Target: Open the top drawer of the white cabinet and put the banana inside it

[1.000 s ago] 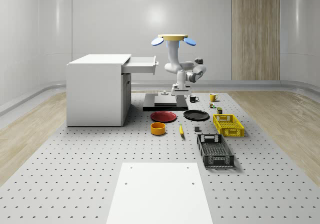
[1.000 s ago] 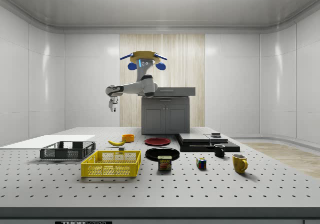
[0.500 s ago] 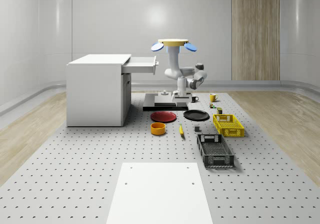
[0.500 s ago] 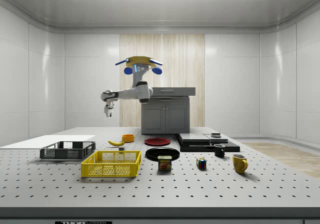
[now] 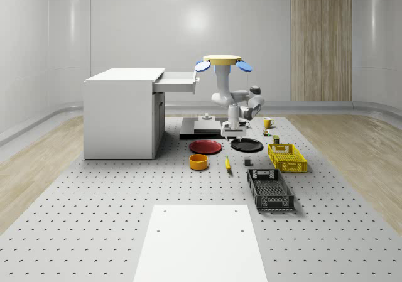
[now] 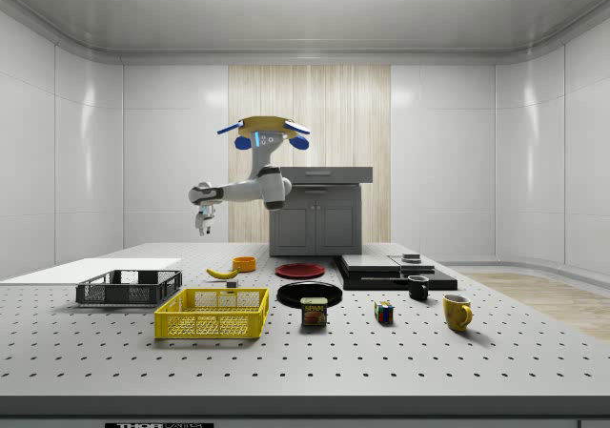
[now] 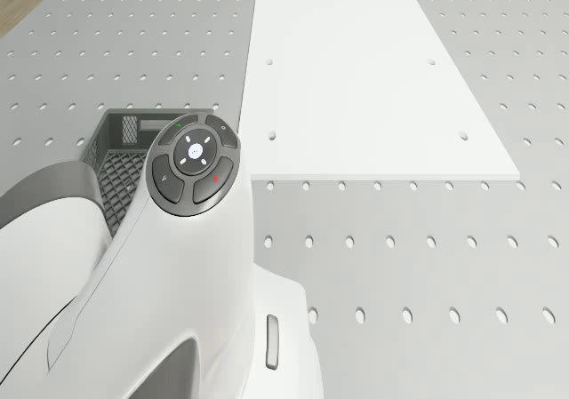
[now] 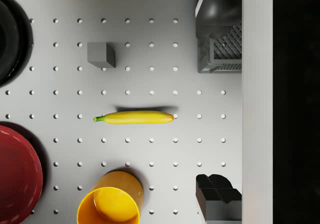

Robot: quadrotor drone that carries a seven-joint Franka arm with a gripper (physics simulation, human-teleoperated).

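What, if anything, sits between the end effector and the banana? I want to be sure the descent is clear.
Nothing visible does. In the wrist view the banana lies alone on bare table, apart from the orange cup, red plate and grey block. The drone hovers over the table, the end effector well above the banana.

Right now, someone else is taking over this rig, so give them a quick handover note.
Gripper: empty, hanging high above the banana, which lies on the table between the orange bowl and a small grey block.
Drone: hovering over the plates, beside the white cabinet.
Done: top drawer is open.
Left: descend, grasp the banana, carry it to the drawer, release.
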